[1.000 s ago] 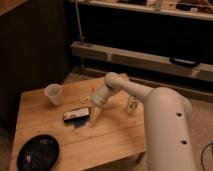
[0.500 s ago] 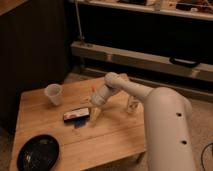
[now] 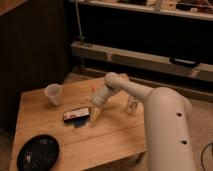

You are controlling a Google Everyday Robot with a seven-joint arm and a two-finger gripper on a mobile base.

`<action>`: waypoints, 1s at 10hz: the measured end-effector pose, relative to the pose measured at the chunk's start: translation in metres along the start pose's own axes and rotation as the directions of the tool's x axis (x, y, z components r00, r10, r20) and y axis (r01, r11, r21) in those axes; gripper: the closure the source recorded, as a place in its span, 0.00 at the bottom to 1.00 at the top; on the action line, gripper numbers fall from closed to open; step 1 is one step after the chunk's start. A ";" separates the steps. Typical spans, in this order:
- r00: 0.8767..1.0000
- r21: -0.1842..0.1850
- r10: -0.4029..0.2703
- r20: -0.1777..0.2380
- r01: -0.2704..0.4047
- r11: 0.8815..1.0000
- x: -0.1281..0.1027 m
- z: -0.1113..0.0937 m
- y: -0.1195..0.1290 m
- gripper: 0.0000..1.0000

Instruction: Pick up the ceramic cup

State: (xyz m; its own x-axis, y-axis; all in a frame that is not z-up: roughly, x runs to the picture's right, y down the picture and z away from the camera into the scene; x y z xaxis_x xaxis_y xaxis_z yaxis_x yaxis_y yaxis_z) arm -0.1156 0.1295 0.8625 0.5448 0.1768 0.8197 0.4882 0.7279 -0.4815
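Note:
The ceramic cup (image 3: 53,94) is small, white and tapered, and stands upright at the back left of the wooden table (image 3: 115,137). My gripper (image 3: 95,114) is low over the table's middle, to the right of the cup and well apart from it, its tip next to a small dark packet (image 3: 76,114). The white arm (image 3: 150,105) reaches in from the right.
A black round plate (image 3: 38,152) lies at the table's front left corner. A clear glass container (image 3: 132,104) stands behind the arm at the back right. A dark cabinet stands to the left and a low shelf runs behind the table.

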 end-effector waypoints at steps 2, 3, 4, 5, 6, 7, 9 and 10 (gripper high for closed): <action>0.997 0.055 -0.077 -0.024 0.078 0.995 -0.015 -0.019 0.000 0.20; 0.992 0.083 -0.117 -0.039 0.120 0.989 -0.028 -0.032 0.000 0.20; 0.985 0.111 -0.163 -0.062 0.170 0.979 -0.045 -0.049 0.000 0.20; 0.979 0.127 -0.188 -0.077 0.197 0.972 -0.055 -0.060 0.002 0.20; 0.977 0.131 -0.197 -0.082 0.207 0.970 -0.059 -0.063 0.002 0.20; 0.977 0.128 -0.198 -0.081 0.207 0.970 -0.059 -0.061 0.002 0.20; 0.974 0.131 -0.207 -0.092 0.218 0.967 -0.061 -0.061 0.001 0.20; 0.963 0.141 -0.236 -0.133 0.254 0.957 -0.065 -0.063 -0.002 0.20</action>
State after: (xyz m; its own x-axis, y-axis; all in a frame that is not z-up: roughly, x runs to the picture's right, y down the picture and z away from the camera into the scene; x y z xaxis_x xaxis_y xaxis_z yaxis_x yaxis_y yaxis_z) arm -0.1092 0.0745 0.7907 0.5000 -0.0894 0.8614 0.5090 0.8351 -0.2087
